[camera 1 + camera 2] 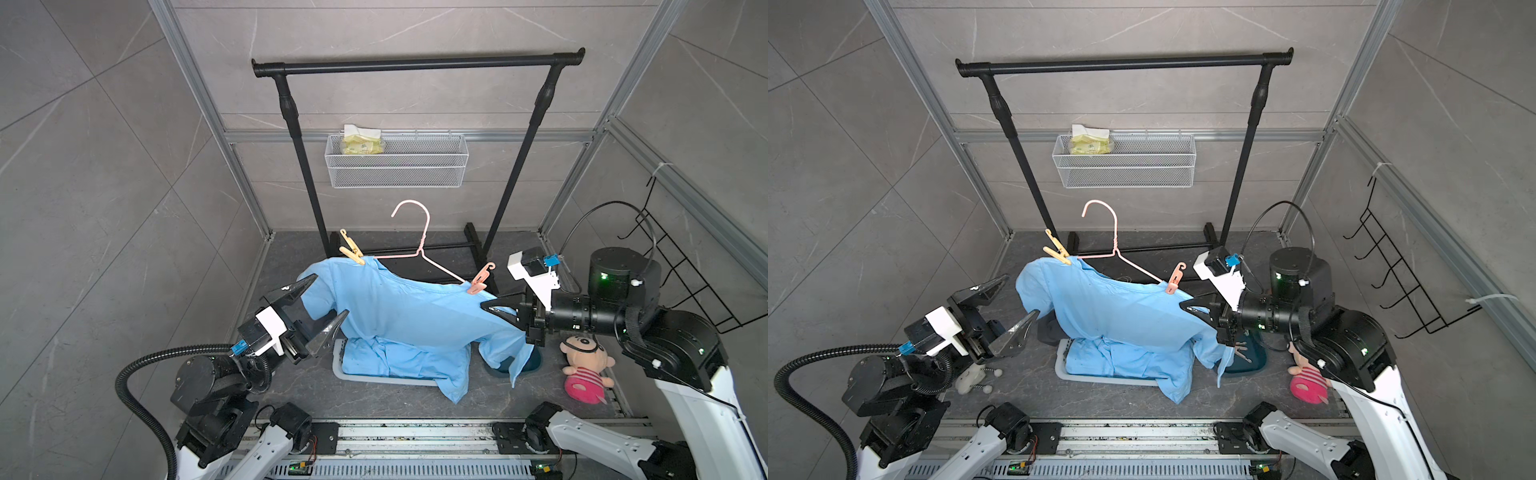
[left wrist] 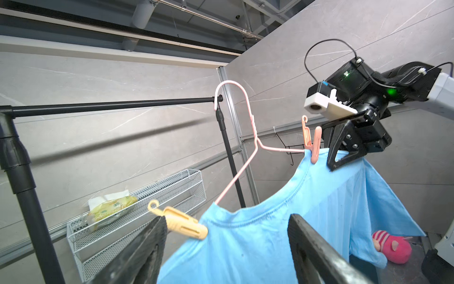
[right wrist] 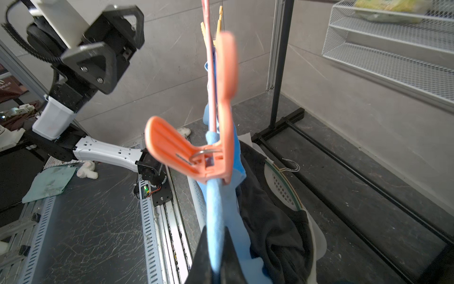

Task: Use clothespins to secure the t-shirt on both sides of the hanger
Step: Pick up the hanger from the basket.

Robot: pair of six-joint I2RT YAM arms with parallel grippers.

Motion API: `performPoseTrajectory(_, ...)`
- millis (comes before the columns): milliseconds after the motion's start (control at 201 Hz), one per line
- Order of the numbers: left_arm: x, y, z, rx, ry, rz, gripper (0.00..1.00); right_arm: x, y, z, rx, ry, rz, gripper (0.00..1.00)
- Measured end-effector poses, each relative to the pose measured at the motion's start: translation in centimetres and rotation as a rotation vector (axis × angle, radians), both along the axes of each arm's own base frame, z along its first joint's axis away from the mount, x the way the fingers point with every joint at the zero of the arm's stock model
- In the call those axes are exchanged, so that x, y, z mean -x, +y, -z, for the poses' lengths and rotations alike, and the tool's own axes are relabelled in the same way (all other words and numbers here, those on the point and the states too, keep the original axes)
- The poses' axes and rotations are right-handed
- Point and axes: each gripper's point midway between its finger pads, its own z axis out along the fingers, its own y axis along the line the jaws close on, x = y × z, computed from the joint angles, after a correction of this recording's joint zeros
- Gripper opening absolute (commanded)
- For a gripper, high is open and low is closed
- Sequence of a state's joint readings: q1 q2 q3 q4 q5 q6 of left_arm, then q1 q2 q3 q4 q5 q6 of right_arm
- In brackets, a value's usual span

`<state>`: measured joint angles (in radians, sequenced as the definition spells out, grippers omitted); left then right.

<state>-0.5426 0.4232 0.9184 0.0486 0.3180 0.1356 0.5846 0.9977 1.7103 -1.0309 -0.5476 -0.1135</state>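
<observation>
A light blue t-shirt (image 1: 407, 316) hangs on a pink wire hanger (image 1: 419, 245), lifted above the floor in both top views. A tan clothespin (image 1: 351, 249) grips the shirt's left shoulder, and a pink clothespin (image 1: 480, 280) grips the right shoulder. My left gripper (image 1: 330, 295) is open beside the left sleeve. In the left wrist view the tan clothespin (image 2: 181, 222) lies against one finger and the t-shirt (image 2: 258, 246) shows between the jaws of the left gripper (image 2: 227, 218). My right gripper (image 1: 482, 305) is shut on the shirt's right shoulder edge. In the right wrist view it (image 3: 216, 231) pinches blue cloth just below the pink clothespin (image 3: 208, 147).
A black garment rack (image 1: 415, 64) stands behind, with a white wire basket (image 1: 397, 166) on the back wall. The shirt's hem rests in a grey tray (image 1: 345, 374). A plush doll (image 1: 586, 365) lies at the right, a teal dish (image 1: 1250, 357) under the right arm, and a black wire rack (image 1: 681, 266) on the right wall.
</observation>
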Motion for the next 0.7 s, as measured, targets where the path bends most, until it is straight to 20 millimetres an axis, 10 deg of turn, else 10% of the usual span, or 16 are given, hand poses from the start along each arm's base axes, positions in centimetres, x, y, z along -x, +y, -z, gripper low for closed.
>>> performPoseTrajectory(697,-5.9,-1.6,5.9,-0.097,0.162,-0.11,0.67,2.3,-5.6,-17.1,-0.252,-0.375,0.223,0.0)
